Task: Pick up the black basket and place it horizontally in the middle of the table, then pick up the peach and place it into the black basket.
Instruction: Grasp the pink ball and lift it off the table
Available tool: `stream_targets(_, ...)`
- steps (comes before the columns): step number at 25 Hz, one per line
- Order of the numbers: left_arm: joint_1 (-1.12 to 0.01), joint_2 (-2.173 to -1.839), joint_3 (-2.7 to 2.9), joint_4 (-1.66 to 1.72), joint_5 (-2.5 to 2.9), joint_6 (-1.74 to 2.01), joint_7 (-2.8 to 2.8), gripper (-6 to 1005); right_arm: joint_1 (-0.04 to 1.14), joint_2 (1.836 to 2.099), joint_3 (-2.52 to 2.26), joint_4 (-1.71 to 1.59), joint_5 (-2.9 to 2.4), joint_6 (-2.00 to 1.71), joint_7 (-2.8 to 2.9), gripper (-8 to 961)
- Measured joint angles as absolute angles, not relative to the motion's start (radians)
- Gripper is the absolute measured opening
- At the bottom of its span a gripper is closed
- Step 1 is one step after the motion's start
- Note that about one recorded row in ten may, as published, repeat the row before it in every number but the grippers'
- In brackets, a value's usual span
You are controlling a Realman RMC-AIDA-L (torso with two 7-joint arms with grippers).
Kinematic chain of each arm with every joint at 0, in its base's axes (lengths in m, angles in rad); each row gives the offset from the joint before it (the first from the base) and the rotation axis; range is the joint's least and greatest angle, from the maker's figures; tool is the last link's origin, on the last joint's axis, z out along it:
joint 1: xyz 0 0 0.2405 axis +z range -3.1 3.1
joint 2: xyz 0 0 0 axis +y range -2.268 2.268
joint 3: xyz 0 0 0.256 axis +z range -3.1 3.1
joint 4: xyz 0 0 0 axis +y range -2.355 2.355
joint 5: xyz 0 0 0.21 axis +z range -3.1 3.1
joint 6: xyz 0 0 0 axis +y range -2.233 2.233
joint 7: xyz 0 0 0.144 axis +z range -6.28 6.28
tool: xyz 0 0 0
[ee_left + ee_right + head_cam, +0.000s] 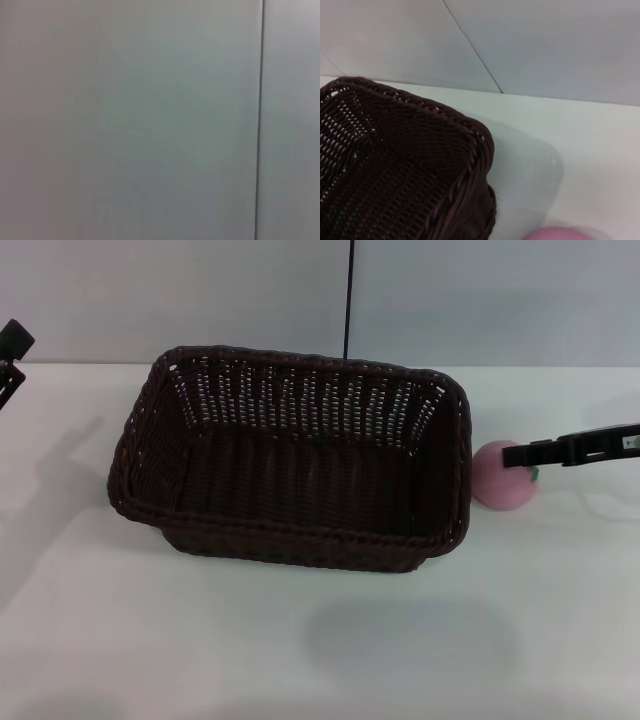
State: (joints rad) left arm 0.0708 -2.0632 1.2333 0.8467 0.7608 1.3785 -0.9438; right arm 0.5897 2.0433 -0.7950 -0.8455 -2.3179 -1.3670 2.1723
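The black basket (290,525) stands upright and empty in the middle of the white table (300,650), long side across the view. The pink peach (497,487) lies on the table just to the right of the basket, apart from it. My right gripper (520,453) reaches in from the right edge and sits at the upper right side of the peach. The right wrist view shows a corner of the basket (395,165) and the top of the peach (560,234). My left gripper (12,355) is parked at the far left edge, away from the basket.
A grey wall (200,290) with a dark vertical seam (350,300) stands behind the table. The left wrist view shows only this wall (130,120). Bare tabletop lies in front of the basket and to its left.
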Motion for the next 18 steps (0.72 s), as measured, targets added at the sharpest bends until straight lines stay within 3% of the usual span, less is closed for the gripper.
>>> stream_targets(11, 0.073, -2.063, 1.233, 0.847, 0.761, 1.383, -0.945, 638, 0.606, 2.043, -0.797, -0.789, -2.341, -1.316, 2.169, 730)
stream_targets(18, 0.074, -2.063, 1.232, 0.847, 0.761, 1.385, -0.945, 638, 0.602, 2.045, -0.798, -0.789, -2.347, -1.315, 2.167, 624)
